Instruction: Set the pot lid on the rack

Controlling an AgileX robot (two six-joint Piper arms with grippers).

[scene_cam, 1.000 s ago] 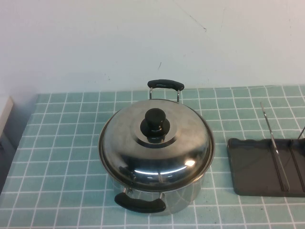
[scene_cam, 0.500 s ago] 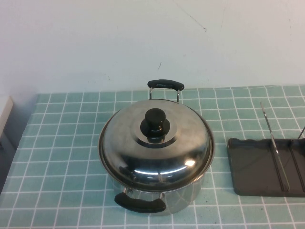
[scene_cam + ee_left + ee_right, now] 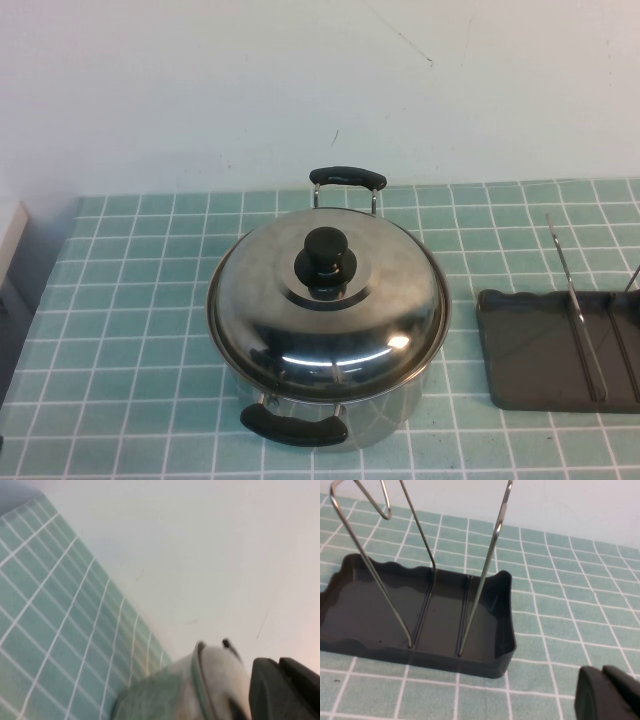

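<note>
Left gripper (image 3: 285,690): only a dark blurred corner of it shows in its own wrist view, near the pot's rim; absent from the high view. Right gripper (image 3: 610,695): likewise a dark corner in its wrist view, hovering over the tiles just beside the rack's near end. Neither touches or holds anything visible. Finger spacing cannot be told for either one.

Pot lid (image 3: 328,305): seated flat on the steel pot (image 3: 390,420), closing it fully, black knob (image 3: 325,260) upright at centre. In the left wrist view the lid (image 3: 220,680) is a pale blurred dome at the frame edge.

Pot handles: one black handle (image 3: 347,178) on the far side toward the wall, another (image 3: 293,426) on the near side toward the robot.

Rack (image 3: 530,350): dark grey tray on the tiled table (image 3: 130,300), to the right of the pot and well apart from it, partly cut off by the frame edge. Thin wire dividers (image 3: 572,290) stand up from its floor. Right wrist view shows the rack (image 3: 485,660) close up, wavy raised rim, wire loops (image 3: 492,555) rising from two grooves in its floor, nothing lodged between them.

Open tiles lie between pot and rack. White wall (image 3: 300,80) behind.
</note>
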